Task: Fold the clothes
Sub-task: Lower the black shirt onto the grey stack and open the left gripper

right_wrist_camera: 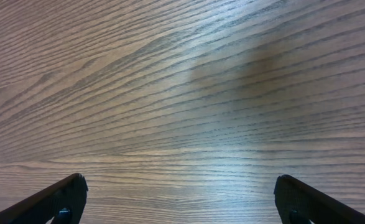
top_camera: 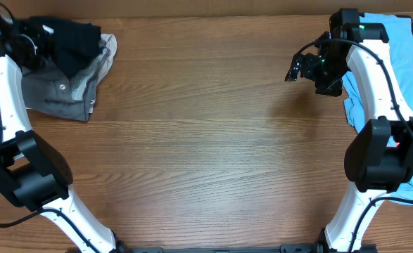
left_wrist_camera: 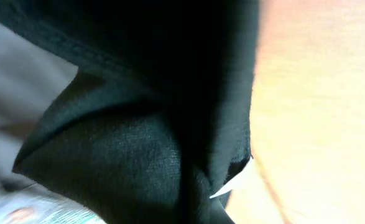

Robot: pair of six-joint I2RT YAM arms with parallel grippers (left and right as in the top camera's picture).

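Found black T-shirt [left_wrist_camera: 138, 124] pressed right up against the left wrist lens, filling most of that view in dark folds, with a stitched hem running across the top and a small white label [left_wrist_camera: 233, 182] poking out at the lower right edge. Glimpsed pale, blurred cloth to the left of it and bright, blurred wood to the right. Could not make out any finger of the left gripper [top_camera: 29, 43] in that view, all being buried under fabric. Took it as clenched on the black T-shirt, going by the folds gathering toward the bottom centre. From overhead, placed that shirt bunched at the far left corner of the table [top_camera: 206, 140], lying partly on a folded grey garment [top_camera: 65, 88] just nearer the robot. Spotted the light blue T-shirt [top_camera: 403, 49] heaped at the far right edge, partly hidden beneath the right arm and reaching down that side. Saw the right gripper [right_wrist_camera: 182, 202] released and empty, its dark fingers [right_wrist_camera: 51, 202] spread to the two lower corners of the right wrist view, over bare wood grain, just left of the blue heap and not touching it.
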